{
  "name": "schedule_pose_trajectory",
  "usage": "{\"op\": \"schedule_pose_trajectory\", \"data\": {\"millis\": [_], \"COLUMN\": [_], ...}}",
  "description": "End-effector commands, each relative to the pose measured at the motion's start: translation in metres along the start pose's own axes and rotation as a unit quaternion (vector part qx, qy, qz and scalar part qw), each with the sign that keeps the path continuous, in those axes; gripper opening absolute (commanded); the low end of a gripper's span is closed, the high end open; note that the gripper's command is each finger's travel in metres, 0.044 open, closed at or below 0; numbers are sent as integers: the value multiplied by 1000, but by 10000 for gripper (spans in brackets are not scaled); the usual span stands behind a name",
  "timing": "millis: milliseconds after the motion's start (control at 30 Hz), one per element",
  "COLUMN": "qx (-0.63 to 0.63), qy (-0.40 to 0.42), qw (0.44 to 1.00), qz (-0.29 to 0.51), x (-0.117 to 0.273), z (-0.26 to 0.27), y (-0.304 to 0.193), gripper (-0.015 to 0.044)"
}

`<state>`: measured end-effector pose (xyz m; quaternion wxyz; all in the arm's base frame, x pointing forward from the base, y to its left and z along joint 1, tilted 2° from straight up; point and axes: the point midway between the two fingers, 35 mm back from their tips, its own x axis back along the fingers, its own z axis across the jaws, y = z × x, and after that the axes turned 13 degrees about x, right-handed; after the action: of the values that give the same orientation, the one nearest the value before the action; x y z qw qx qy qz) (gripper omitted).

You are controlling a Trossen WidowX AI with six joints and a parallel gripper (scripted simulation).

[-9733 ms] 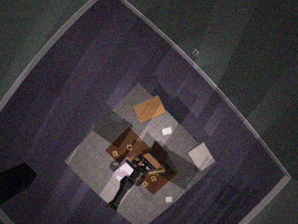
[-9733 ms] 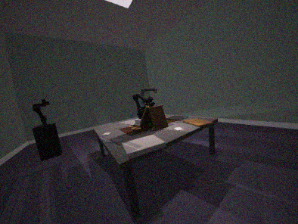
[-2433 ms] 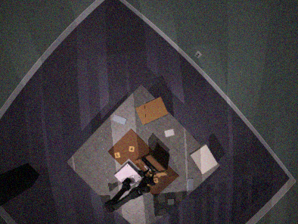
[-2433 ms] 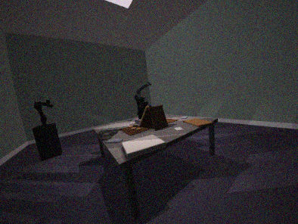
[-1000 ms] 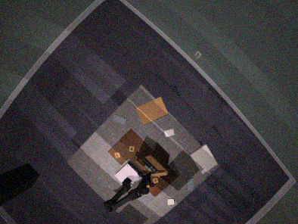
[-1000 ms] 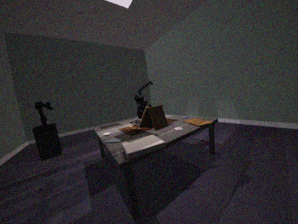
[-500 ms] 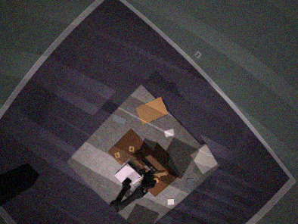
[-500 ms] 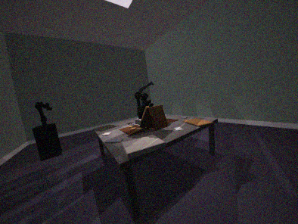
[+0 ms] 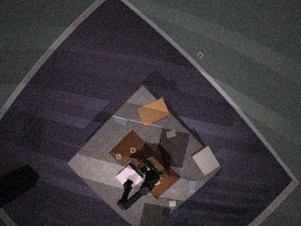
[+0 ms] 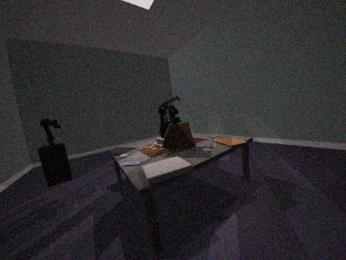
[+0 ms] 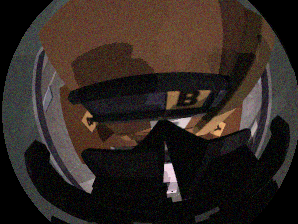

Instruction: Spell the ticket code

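Note:
In the wrist view the brown board (image 11: 153, 30) fills the upper part, with the dark letter rail (image 11: 153, 99) running across it. A tan tile marked B (image 11: 190, 99) sits in the rail, right of centre. My gripper (image 11: 162, 124) is shut and empty, its fingertips together just below the rail and left of the B tile. A white patch, probably the ticket (image 11: 170, 181), shows under the fingers; its print is unreadable. From above, the arm (image 9: 139, 185) reaches over the board (image 9: 154, 158). Two small yellow tiles (image 9: 118, 156) (image 9: 132, 150) lie on a brown mat.
An orange mat (image 9: 153, 111), a pale slab (image 9: 205, 159) and a white sheet (image 9: 129, 175) lie on the counter. A few small cards sit near its edges. A second arm on a pedestal (image 10: 52, 154) stands away on the floor.

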<state>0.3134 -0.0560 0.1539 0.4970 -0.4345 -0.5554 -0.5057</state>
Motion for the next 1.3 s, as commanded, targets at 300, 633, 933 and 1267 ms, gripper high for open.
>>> {"op": "schedule_pose_trajectory", "data": {"millis": [300,633,933,1267], "qx": [-3,-3,-3,-3], "qy": [-1,-1,-1,-1], "qw": [1000,1000,1000,1000], "qz": [4,4,3,3], "x": [-6,-10,-13,-17], "z": [-1,-2,-3,-4], "y": [3,6,9,12], "gripper": [0,0,0,0]}}
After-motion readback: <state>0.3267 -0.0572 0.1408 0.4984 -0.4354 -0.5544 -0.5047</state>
